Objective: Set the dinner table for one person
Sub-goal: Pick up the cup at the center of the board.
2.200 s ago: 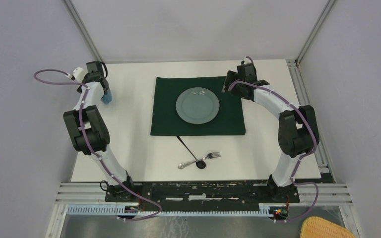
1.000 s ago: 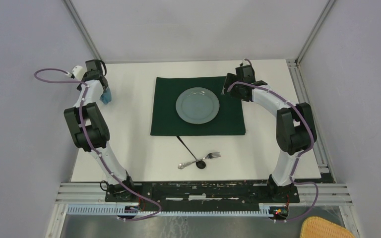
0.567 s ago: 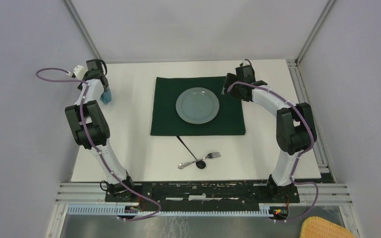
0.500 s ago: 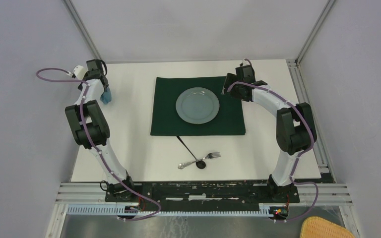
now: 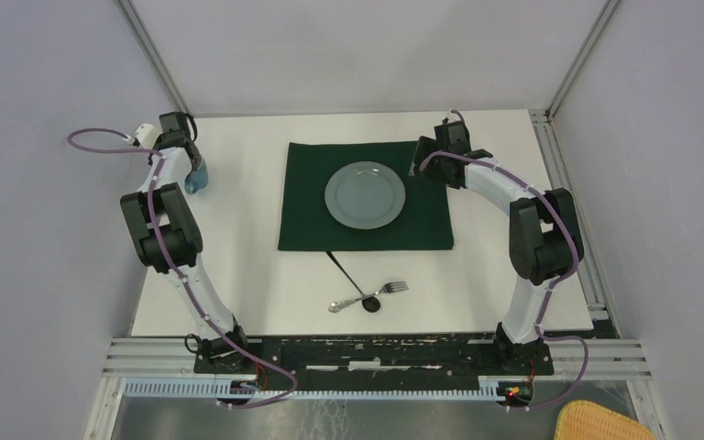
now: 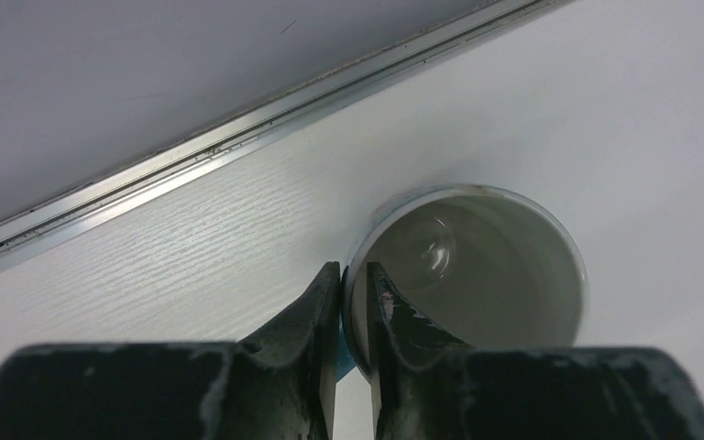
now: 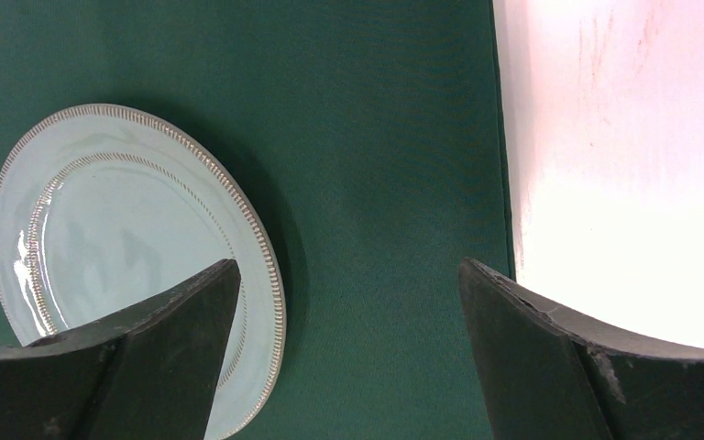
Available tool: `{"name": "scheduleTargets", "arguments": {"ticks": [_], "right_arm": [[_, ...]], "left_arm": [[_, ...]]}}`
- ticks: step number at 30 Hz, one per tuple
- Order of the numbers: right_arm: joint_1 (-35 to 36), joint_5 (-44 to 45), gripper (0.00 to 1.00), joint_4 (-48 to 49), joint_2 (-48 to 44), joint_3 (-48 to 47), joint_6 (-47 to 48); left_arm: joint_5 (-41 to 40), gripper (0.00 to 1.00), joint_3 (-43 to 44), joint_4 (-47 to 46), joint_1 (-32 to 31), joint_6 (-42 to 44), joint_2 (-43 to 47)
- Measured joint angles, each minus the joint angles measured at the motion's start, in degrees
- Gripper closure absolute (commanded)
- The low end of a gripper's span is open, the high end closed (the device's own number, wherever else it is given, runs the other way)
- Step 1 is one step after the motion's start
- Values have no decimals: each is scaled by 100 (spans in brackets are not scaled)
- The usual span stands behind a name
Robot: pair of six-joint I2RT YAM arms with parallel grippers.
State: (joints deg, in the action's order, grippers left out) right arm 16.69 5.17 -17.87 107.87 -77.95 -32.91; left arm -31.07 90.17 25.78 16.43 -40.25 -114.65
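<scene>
The left gripper (image 6: 353, 278) is narrowed onto the wall of a cup (image 6: 504, 266), one finger inside the rim and one outside; the cup stands upright at the far left of the table (image 5: 238, 266). At mid-table a plate (image 5: 365, 195) lies on a green cloth (image 5: 307, 220), with a fork (image 5: 392, 287) crossing a black spoon (image 5: 371, 302) just in front. The right gripper (image 7: 348, 266) hangs wide open over the cloth's far right corner, holding nothing.

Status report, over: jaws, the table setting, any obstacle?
Left jaws shut on cup rim, far left of dinner table. Right jaws open over green cloth, beside plate. Fork and spoon lie near front edge. No obstacle seen.
</scene>
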Motion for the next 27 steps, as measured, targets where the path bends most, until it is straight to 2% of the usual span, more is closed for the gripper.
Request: {"name": "scheduleTargets", "arguments": {"ticks": [6, 15, 27], "right_arm": [[0, -2, 6, 7, 9, -4, -2], [0, -20, 7, 11, 166, -48, -24], [2, -107, 8, 22, 186, -76, -50]], "left_arm": [[20, 98, 15, -9, 11, 11, -9], [184, 98, 52, 9, 17, 11, -15], [907, 98, 140, 109, 22, 11, -15]]}}
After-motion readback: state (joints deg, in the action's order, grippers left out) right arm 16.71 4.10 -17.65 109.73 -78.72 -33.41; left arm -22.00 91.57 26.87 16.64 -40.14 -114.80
